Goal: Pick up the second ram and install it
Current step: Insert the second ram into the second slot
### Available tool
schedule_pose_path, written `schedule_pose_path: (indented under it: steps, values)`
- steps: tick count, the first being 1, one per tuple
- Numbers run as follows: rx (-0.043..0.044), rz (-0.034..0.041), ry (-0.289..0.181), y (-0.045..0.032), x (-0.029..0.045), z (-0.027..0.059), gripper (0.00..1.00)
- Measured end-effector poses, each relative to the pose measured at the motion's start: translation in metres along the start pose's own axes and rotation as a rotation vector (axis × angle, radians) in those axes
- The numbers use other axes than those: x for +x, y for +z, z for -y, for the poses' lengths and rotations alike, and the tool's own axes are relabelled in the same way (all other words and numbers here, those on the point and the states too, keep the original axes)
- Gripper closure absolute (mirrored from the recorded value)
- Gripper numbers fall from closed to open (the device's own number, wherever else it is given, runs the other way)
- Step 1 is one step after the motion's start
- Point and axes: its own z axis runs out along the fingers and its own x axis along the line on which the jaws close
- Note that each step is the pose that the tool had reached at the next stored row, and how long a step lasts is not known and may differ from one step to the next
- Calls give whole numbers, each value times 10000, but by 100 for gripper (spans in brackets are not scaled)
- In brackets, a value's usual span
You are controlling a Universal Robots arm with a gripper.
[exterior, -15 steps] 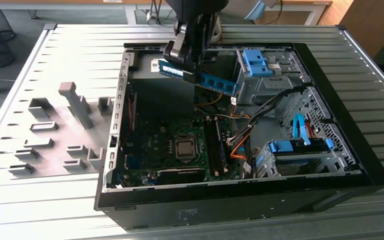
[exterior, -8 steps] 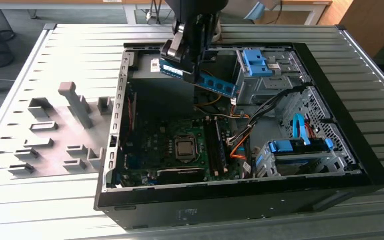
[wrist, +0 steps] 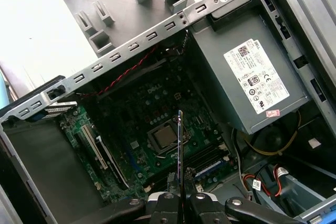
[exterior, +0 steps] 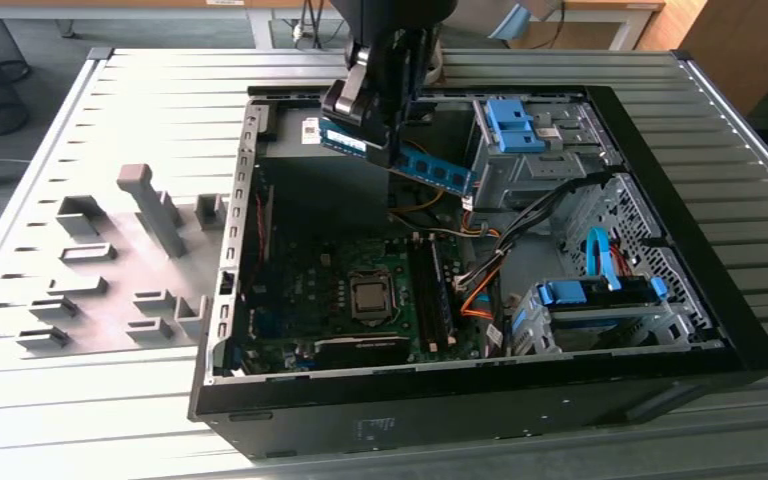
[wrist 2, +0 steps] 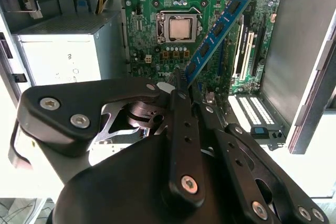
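Above motherboard (exterior: 311, 290) and cables (exterior: 487, 272), claw (exterior: 384, 150) holds ram (exterior: 438, 171).

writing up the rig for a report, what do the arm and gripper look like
The gripper is matte black, built from flat, rounded link plates pinned with silver hex-socket screws. A bare grey metal part sits between the plates. Its fingers are slim, straight black bars. In the exterior view, the arm above it is black too.

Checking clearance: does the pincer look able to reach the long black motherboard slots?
Probably yes: the pincer, gripping the flat blue-green memory stick, hangs over the open black case; the long black slots lie uncovered.
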Motion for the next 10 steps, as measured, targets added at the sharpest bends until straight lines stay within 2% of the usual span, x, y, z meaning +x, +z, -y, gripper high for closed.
schedule_pose_path:
  steps: [10]
  values:
    - [14, -20, 336, 3, 0, 0, 86]
